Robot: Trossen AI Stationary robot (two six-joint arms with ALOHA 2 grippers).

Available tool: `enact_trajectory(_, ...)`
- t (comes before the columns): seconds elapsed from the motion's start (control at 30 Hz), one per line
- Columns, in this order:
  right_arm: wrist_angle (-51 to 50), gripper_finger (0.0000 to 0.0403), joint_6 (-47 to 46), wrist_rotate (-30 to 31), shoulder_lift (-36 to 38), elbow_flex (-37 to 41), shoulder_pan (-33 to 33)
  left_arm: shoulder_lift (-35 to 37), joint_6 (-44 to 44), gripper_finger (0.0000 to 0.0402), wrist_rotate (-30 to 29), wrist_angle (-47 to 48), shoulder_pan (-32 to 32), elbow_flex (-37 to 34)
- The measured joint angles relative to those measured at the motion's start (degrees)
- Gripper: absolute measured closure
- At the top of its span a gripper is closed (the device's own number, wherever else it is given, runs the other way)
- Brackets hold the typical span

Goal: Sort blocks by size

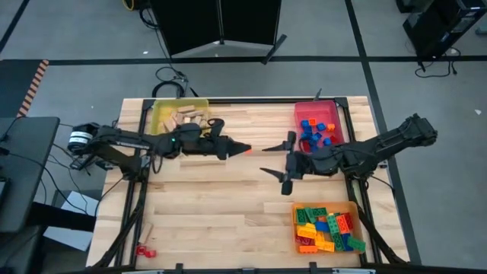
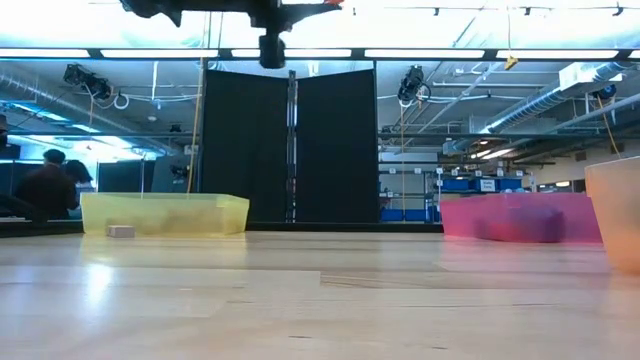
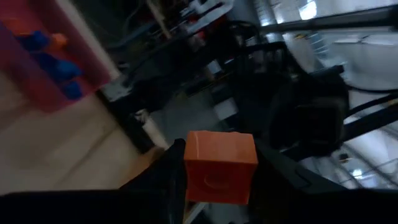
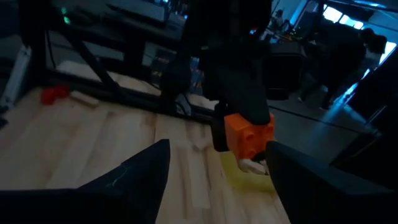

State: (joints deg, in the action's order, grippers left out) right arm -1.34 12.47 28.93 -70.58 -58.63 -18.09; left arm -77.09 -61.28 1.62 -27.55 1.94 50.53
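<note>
A wooden table (image 1: 228, 205) seen from above holds three translucent trays: a yellow tray (image 1: 179, 116) of tan wooden blocks (image 1: 186, 116) at its far left corner, a red tray (image 1: 318, 122) of small blue and red bricks (image 1: 316, 131) at its far right corner, and an orange tray (image 1: 326, 226) of mixed coloured bricks (image 1: 327, 230) near the right front. Both arms meet above the bare middle of the table, between the yellow and red trays. The left gripper (image 1: 245, 150) is closed on a small orange brick (image 3: 219, 165), held in the air at its fingertips and pointed toward the red tray. The right gripper (image 1: 278, 162) faces it, just beside the brick, with its fingers (image 4: 140, 177) spread wide and nothing between them. This looks like a hand-over in mid-air: the brick sits with the left arm while the right is placed to receive it. The next move probably calls for the right fingers to straddle the brick and close squarely on it before the left lets go, or it may drop. A red piece (image 1: 143, 249) and a tan stick (image 1: 147, 230) lie loose near the table's front left corner, still unsorted.
</note>
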Motion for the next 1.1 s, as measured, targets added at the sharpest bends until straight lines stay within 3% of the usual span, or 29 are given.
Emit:
enact_trajectory(0.27,2.1,0.0102,2.3,-0.1,-3.4,0.0,0.2,-6.6,-2.1,0.0254,-0.1,-12.0,-2.2,0.0)
enact_trajectory(0.53,2.8,0.0092,2.1,-0.1,-3.3,0.0,1.3,-8.5,-2.1,0.0254,0.1,-15.0,-3.4,0.0)
enact_trajectory(1.1,4.7,0.0144,-2.5,-9.4,-5.3,0.0,6.0,-8.5,-0.6,0.0254,0.9,-16.8,-4.4,0.3)
